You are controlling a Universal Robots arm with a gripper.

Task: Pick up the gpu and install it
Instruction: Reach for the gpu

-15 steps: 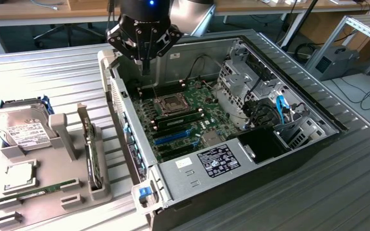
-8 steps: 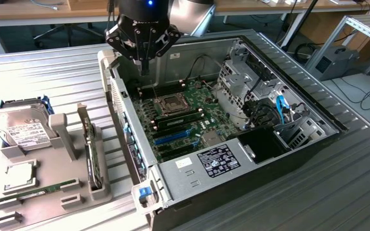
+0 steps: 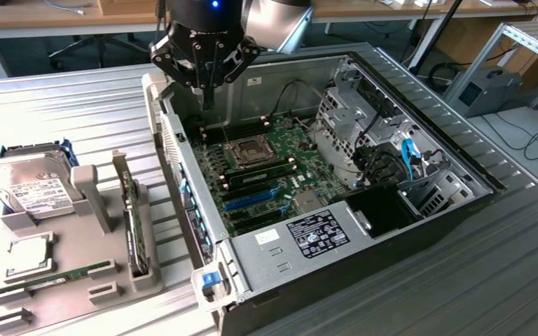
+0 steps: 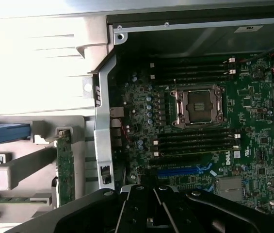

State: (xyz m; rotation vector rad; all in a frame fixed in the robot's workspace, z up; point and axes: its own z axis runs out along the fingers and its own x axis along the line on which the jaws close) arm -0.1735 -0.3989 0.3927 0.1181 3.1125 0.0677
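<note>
Hand (image 3: 207,91) is hovering empty, fingers together, over the case (image 3: 250,241); gripping the upright gpu (image 3: 134,227) is demanding square alignment overhead.

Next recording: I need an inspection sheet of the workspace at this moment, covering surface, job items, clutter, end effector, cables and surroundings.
Surface: ribbed metal table carrying an open computer case and a grey parts tray.
Job's things: gpu stands on edge in a tray slot, untouched; motherboard lies exposed inside the case.
Clutter: hard drive, processor and memory stick on the tray.
Grippers: end effector shut, holding nothing, hanging above the motherboard, apart from the gpu.
Cables: blue cable and black leads inside the case; loose cables on the floor.
Surroundings: desks behind, aluminium frame beside the table.
</note>
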